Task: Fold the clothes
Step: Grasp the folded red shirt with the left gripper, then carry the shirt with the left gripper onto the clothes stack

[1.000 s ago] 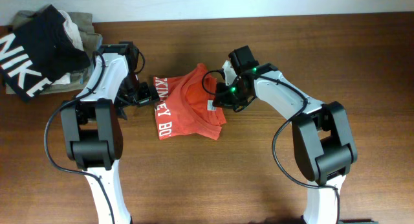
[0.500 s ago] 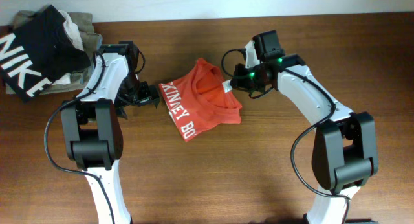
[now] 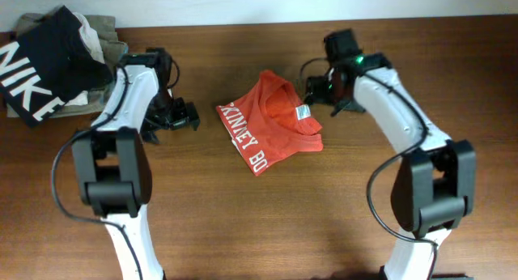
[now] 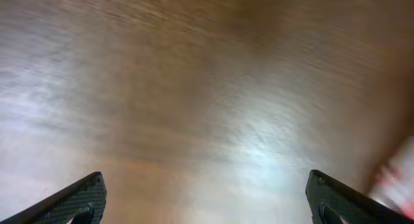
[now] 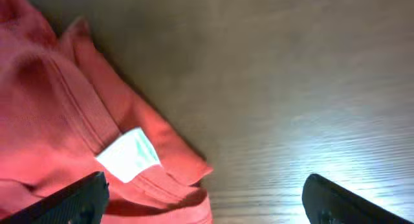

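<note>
The clothes, a red-orange T-shirt (image 3: 275, 128) with white lettering, lie folded in a bundle on the wooden table near its middle. My right gripper (image 3: 320, 92) hovers at the shirt's right edge, open and holding nothing. In the right wrist view the shirt (image 5: 58, 101) fills the left side, its white neck tag (image 5: 127, 155) showing, and the right gripper (image 5: 204, 204) stands wide over the shirt's edge and bare wood. My left gripper (image 3: 186, 116) is open, apart from the shirt's left side. In the blurred left wrist view the left gripper (image 4: 207, 208) spans bare wood, with a sliver of the shirt (image 4: 398, 182) at the right.
A black garment with white NIKE letters (image 3: 44, 57) lies on khaki folded garments (image 3: 101, 31) at the table's back left corner. The table's far edge (image 3: 324, 21) runs along the top. Bare wood (image 3: 267, 223) fills the front.
My right gripper pulled the shirt to the right, then opened and let it go. The shirt now lies further right. My left gripper stayed open, nearly in place.
</note>
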Available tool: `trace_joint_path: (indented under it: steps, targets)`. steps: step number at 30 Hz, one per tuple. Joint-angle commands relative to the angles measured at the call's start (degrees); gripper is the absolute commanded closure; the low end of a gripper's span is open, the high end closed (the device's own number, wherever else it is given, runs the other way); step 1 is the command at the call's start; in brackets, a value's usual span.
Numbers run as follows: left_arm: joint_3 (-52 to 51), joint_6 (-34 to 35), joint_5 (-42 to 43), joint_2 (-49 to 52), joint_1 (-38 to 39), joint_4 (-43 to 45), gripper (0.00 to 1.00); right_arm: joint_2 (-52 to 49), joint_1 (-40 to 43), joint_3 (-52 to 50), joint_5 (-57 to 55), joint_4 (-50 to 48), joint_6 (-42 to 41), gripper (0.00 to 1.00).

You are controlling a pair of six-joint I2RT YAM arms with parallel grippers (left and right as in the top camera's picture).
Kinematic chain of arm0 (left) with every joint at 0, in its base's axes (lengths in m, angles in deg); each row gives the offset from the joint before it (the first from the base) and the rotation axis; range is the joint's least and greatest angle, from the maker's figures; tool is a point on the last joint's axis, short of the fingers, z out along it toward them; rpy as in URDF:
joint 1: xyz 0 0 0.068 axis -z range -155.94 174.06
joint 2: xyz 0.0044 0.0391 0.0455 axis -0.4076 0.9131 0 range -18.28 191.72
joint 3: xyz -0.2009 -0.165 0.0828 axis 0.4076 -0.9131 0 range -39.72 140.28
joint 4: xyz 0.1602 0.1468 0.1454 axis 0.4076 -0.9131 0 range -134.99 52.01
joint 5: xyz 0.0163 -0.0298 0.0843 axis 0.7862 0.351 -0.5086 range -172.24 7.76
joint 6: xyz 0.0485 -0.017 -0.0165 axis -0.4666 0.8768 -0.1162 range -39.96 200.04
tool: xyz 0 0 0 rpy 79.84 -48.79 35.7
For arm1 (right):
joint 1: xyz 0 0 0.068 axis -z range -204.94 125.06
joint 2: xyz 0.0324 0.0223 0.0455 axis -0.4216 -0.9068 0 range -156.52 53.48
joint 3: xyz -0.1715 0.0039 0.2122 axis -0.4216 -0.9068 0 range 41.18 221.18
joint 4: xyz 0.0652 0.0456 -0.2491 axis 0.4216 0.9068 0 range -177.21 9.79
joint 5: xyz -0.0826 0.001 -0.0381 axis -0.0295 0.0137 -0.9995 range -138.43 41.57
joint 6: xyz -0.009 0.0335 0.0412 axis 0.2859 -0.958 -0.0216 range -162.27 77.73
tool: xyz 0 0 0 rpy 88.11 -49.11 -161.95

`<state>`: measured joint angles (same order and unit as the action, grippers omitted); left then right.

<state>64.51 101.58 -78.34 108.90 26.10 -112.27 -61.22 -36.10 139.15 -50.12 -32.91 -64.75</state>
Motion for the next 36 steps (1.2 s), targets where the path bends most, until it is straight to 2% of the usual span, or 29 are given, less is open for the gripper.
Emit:
trace_joint_path:
  steps: [1, 4, 6, 9, 10, 13, 17, 21, 23, 25, 26, 27, 28, 29, 32, 34, 35, 36]
  targets:
    - [0.98, -5.55, 10.08, -9.55, 2.58, -1.46, 0.01, 0.59, 4.52, 8.70, 0.20, 2.75, -0.31, 0.02]
    - [0.24, -8.59, 15.32, -9.77, 7.04, -4.24, 0.01, 0.59, 12.13, 10.69, 1.03, 1.33, -0.33, 0.01]
    - [-1.49, -8.59, 16.83, -9.77, 12.28, -2.86, 0.01, 0.57, 17.25, 10.69, 1.03, 1.88, -0.33, 0.01]
    - [-6.29, -3.87, 19.45, -9.79, 15.72, 2.12, 0.01, 0.55, 20.70, 10.69, 1.03, 1.84, -0.33, 0.01]
    - [-10.54, -1.01, 20.33, -9.77, 15.67, 7.91, 0.01, 0.55, 22.16, 10.69, 1.03, 1.86, -0.33, 0.01]
    - [-20.26, -0.46, 25.88, -9.79, 14.03, 23.45, 0.01, 0.55, 23.23, 10.69, 1.01, 1.84, -0.33, 0.01]
    - [-26.97, 0.55, 26.36, -9.77, 12.41, 34.67, 0.01, 0.55, 23.23, 10.69, 1.03, 1.86, -0.33, 0.01]
    - [-34.91, 8.09, 26.29, -9.77, 12.44, 49.29, 0.01, 0.55, 23.23, 10.69, 1.03, 1.86, -0.33, 0.01]
    - [-38.47, 14.62, 22.47, -9.77, 12.44, 56.74, 0.01, 0.55, 23.23, 10.69, 1.03, 1.86, -0.33, 0.01]
    - [-38.82, 15.34, 18.56, -9.77, 12.46, 57.75, 0.01, 0.55, 23.23, 10.69, 1.01, 1.86, -0.33, 0.01]
    - [-38.82, 15.34, 18.53, -9.77, 12.46, 57.81, 0.21, 0.55, 23.23, 10.69, 1.01, 1.84, -0.33, 0.01]
    - [-38.82, 15.34, 16.98, -9.77, 12.46, 58.99, 0.55, 0.55, 23.23, 10.69, 1.03, 1.86, -0.33, 0.01]
    - [-38.82, 15.34, 15.58, -9.77, 12.46, 60.08, 0.76, 0.55, 23.23, 10.69, 1.03, 1.84, -0.33, 0.01]
    - [-38.82, 15.34, 13.44, -9.77, 12.41, 62.14, 0.88, 0.55, 23.23, 10.69, 1.01, 1.86, -0.33, 0.01]
    - [-38.80, 14.05, 8.50, -9.77, 12.04, 67.01, 0.98, 0.55, 23.23, 10.69, 1.03, 1.86, -0.33, 0.01]
    - [-37.97, 10.69, 3.34, -9.77, 9.25, 67.65, 0.99, 0.55, 23.23, 10.69, 1.01, 1.86, -0.33, 0.01]
    - [-37.20, 8.48, 0.28, -9.79, 7.17, 67.76, 0.99, 0.55, 23.23, 10.69, 1.03, 1.86, -0.33, 0.01]
    - [-35.71, 2.89, -2.95, -9.79, 3.58, 68.28, 0.99, 0.55, 23.23, 10.69, 1.01, 1.86, -0.33, 0.01]
